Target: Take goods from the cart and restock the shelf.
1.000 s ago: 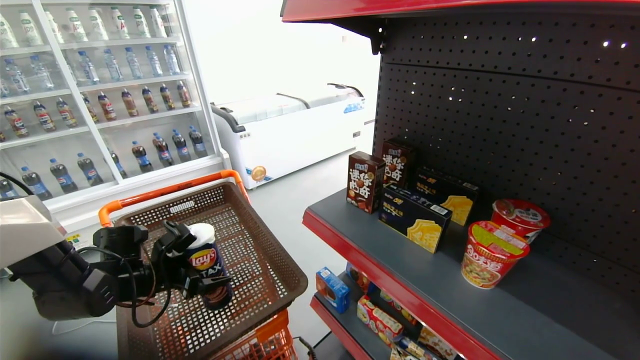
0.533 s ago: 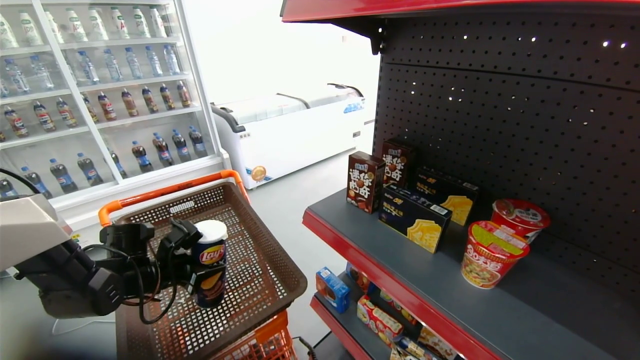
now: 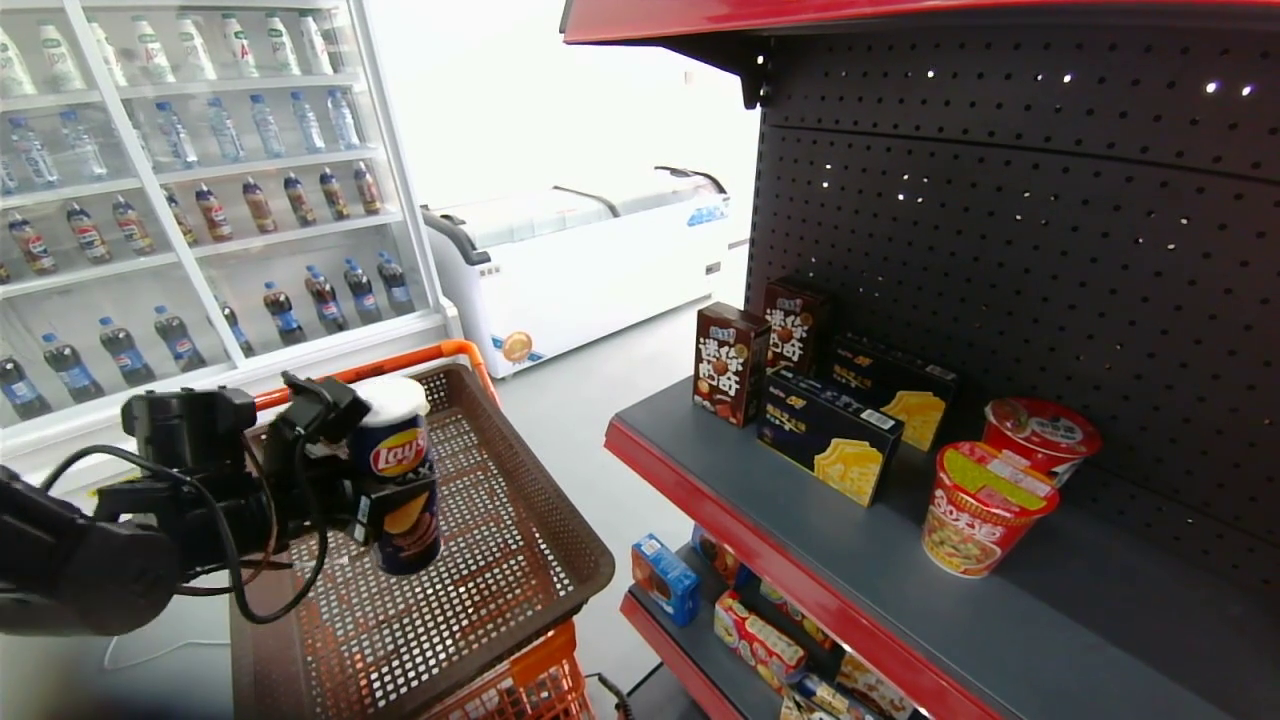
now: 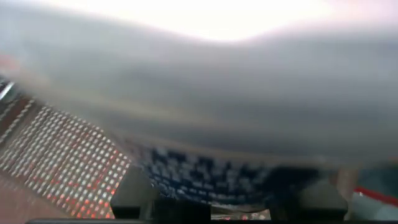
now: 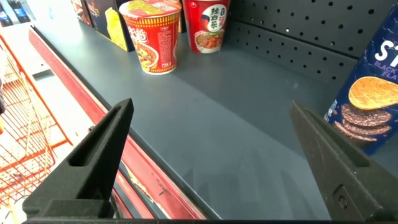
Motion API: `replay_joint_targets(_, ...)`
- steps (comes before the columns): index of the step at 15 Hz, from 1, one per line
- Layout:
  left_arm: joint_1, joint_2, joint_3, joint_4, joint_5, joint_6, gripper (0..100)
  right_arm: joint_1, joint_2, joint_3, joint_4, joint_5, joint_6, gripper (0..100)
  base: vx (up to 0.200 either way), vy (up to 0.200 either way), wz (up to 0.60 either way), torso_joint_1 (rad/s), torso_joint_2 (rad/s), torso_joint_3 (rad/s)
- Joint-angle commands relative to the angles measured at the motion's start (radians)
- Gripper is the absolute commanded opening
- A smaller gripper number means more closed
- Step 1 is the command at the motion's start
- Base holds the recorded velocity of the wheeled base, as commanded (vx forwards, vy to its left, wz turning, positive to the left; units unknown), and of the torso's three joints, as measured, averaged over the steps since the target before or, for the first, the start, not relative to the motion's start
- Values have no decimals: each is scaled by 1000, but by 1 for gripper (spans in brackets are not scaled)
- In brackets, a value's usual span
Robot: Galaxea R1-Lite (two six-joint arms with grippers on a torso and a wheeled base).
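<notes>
Left tool (image 3: pixel 362 468), arm (image 3: pixel 90 565) level over cart (image 3: pixel 520 450), tight on chip can (image 3: pixel 402 470); right tool (image 5: pixel 211 106) splayed.

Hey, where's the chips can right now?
Head view, robot's left: the chips can is clamped in the left gripper, above the brown cart basket.

Glossy chip can (image 3: pixel 402 490), perforated plastic cart basket (image 3: pixel 560 585), matt metal shelf (image 3: pixel 760 500).

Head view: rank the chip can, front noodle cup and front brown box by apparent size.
1. chip can, tallest, but nearer the camera.
2. front noodle cup, close to it; unsure.
3. front brown box, smallest.
</notes>
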Motion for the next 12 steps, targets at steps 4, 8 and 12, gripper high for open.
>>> replay_joint_targets(4, -49, -723, 5, 617, 282, -155, 0, 0, 0, 0, 0, 0, 0, 100, 0, 0, 0, 0, 0, 0)
replay_joint_targets(8, -32, -1134, 103, 801, 287, -215, 0, 0, 0, 0, 0, 0, 0, 100, 0, 0, 0, 0, 0, 0)
replay_joint_targets(12, -48, -1642, 382, 809, 281, -236, 0, 0, 0, 0, 0, 0, 0, 100, 0, 0, 0, 0, 0, 0)
